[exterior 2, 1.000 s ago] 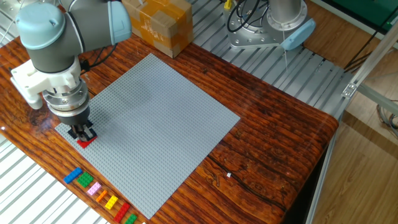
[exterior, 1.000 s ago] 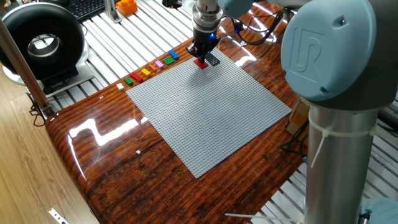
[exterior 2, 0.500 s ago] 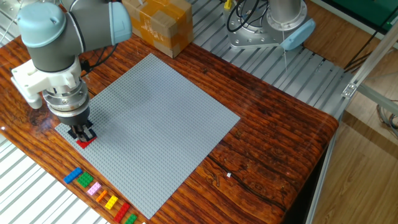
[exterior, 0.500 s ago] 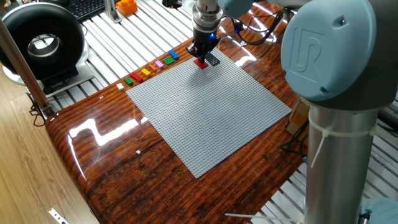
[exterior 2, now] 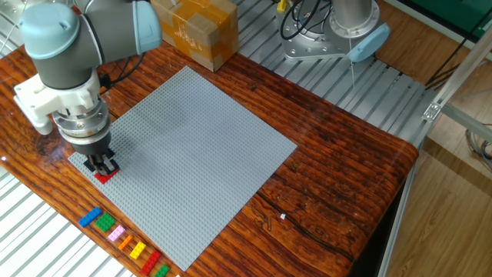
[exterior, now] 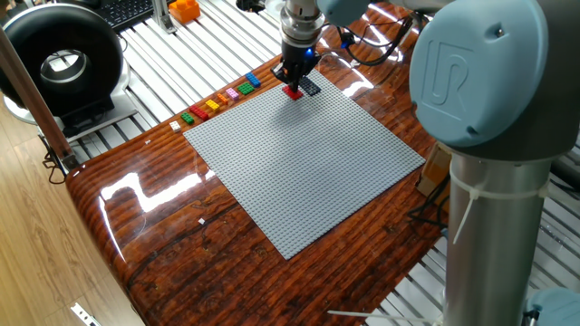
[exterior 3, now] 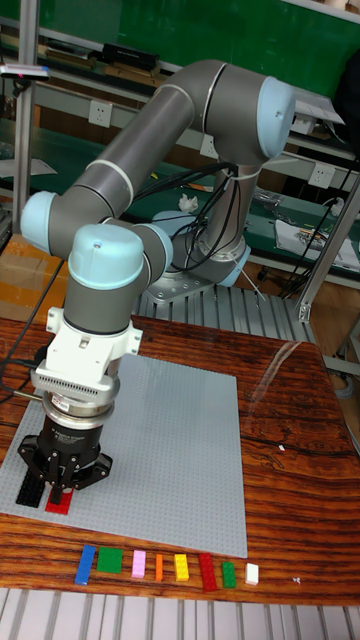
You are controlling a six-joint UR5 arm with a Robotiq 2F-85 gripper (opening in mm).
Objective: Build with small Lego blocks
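Note:
My gripper [exterior 2: 101,165] [exterior 3: 62,488] [exterior: 293,83] points straight down at the corner of the large grey baseplate [exterior 2: 192,154] [exterior 3: 190,450] [exterior: 308,163]. Its fingers are shut and press on top of a red small Lego block [exterior 2: 106,175] [exterior 3: 58,503] [exterior: 293,92] that rests on the plate. A dark block [exterior 3: 30,488] [exterior: 311,88] sits on the plate right beside it. On the wood beside the plate's edge lies a row of several loose small Lego blocks: blue [exterior 2: 91,217] [exterior 3: 86,564] [exterior: 252,81], green [exterior 2: 105,224], pink [exterior 3: 138,565], yellow [exterior 2: 137,250] and red [exterior 3: 207,571].
A cardboard box [exterior 2: 196,31] stands past the far corner of the plate. The arm's base [exterior 2: 338,31] sits on the metal rails behind. A black round device [exterior: 59,59] and an orange object [exterior: 184,9] lie off the table. The arm's large column [exterior: 480,136] rises near one plate corner.

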